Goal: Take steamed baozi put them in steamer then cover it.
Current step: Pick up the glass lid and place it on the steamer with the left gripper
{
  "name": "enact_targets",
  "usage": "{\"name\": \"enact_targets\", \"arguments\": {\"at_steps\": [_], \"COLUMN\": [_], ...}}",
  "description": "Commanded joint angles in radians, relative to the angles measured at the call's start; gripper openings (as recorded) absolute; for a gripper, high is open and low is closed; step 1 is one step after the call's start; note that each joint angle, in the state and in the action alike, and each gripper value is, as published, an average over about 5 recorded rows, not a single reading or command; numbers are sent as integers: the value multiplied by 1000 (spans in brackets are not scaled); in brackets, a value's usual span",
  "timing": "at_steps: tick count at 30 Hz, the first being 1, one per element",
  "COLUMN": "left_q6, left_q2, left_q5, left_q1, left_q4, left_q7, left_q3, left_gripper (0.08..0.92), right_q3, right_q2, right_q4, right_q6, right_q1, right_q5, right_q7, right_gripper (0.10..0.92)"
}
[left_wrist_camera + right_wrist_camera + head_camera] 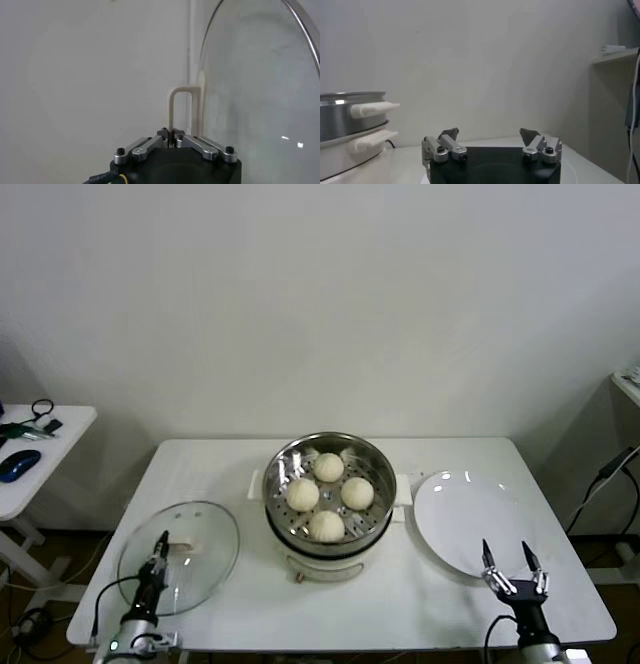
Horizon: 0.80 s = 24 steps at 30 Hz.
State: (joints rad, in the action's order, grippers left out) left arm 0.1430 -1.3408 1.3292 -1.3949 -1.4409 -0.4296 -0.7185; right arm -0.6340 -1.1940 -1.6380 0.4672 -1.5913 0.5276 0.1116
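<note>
Cover (180, 556) handle (181, 111) clamped in the left pincer (160, 546).
Right pincer (513, 567) gapes over the white counter (400, 604); pale wall beyond.

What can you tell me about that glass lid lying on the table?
The glass lid is round and clear, with a thin metal rim and a cream loop handle. It lies on the white table, left of the steamer and apart from it, handle up. The left gripper is shut on that handle. Nothing else touches it.
</note>
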Motion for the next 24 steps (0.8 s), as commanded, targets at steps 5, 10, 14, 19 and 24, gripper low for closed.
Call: {"name": "enact_targets", "arguments": {"at_steps": [5, 10, 14, 19, 24], "left_q6": [-117, -284, -412, -530, -597], "left_q2": [148, 268, 319, 311, 281], "left_q5": [-232, -377, -440, -410, -252], "left_q1": [-92, -104, -78, -42, 25], "left_q4": [-384, -544, -654, -764, -775], "left_q7": [228, 407, 466, 490, 521], "left_q3": [-7, -19, -5, 96, 271], "left_gripper": [138, 138, 138, 138, 138], "right_q3": [-18, -20, -21, -21, -16], "right_q2": [6, 6, 4, 3, 13], "right_q4": [-12, -7, -14, -16, -17], "right_q6": [-25, -38, -44, -45, -48], "right_q1": [-3, -3, -4, 2, 7], "right_q5": [-13, -33, -49, -72, -76], "right_q7": [-28, -46, -55, -59, -59], "right_gripper": [823, 823, 823, 823, 823]}}
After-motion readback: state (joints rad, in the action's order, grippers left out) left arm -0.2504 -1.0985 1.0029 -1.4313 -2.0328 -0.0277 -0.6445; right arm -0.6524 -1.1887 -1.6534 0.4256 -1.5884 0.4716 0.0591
